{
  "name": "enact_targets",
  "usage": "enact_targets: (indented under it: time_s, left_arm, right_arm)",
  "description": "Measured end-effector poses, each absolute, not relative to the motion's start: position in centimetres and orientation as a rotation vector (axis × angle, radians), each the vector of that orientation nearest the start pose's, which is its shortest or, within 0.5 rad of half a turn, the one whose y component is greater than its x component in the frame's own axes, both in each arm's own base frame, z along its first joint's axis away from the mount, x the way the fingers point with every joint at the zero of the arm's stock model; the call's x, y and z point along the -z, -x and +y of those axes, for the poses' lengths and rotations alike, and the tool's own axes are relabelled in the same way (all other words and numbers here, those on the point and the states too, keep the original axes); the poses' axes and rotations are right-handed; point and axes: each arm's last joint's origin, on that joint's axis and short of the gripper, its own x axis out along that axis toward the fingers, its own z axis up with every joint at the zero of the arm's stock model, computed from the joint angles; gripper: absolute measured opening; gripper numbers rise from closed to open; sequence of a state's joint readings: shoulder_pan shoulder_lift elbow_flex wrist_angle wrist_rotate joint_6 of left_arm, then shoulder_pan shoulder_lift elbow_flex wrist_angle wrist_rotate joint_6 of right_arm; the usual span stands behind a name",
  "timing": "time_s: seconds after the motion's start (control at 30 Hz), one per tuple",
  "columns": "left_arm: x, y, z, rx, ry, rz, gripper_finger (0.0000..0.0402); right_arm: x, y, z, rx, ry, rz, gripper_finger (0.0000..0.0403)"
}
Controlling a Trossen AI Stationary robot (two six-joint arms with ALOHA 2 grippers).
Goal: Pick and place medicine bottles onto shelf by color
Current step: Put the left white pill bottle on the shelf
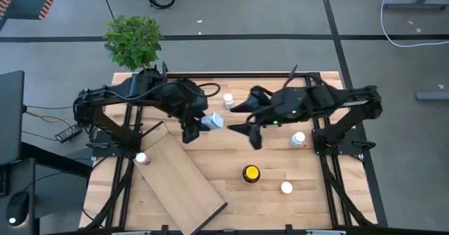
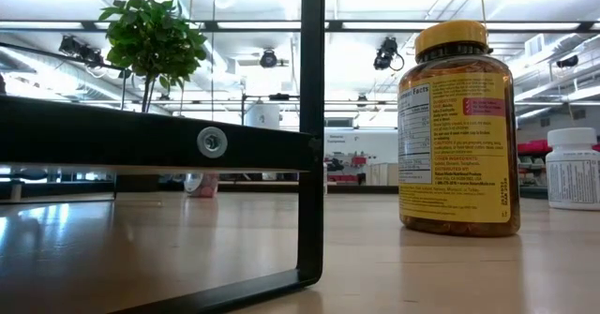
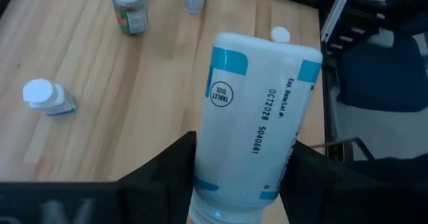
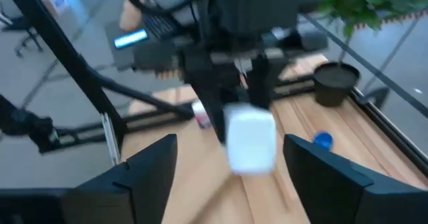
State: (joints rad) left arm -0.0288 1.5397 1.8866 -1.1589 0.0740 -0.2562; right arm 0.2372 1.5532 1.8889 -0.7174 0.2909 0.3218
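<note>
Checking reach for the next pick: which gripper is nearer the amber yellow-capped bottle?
Right. The right gripper, open, hovers high above the middle of the table, well back from the amber bottle in the high view. The left gripper is farther off toward the shelf, shut on a white bottle.

the tabletop [image 1: 280,161] is showing pale slatted wood with a smooth, faintly shiny finish. the shelf [image 1: 184,175] is looking like matt plywood. the amber bottle [image 2: 457,131] is gleaming as glossy translucent plastic under a paper label, its yellow cap smooth.
</note>
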Motion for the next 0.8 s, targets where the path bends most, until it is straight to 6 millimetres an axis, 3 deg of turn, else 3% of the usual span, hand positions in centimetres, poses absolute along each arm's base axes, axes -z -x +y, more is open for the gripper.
enact_targets:
  time_s: [0.3,0.8]
  left_arm:
    - [-43.8,-29.0,-1.1,0.003,0.258,0.797,0.0187]
    - [-44.1,-29.0,-2.2,0.087,0.224,0.778,0.0187]
  right_arm:
    - [-43.8,-34.8,6.5,0.105,-0.254,0.449,0.0303]
    - [-43.2,-35.4,5.8,0.124,-0.281,0.461,0.0302]
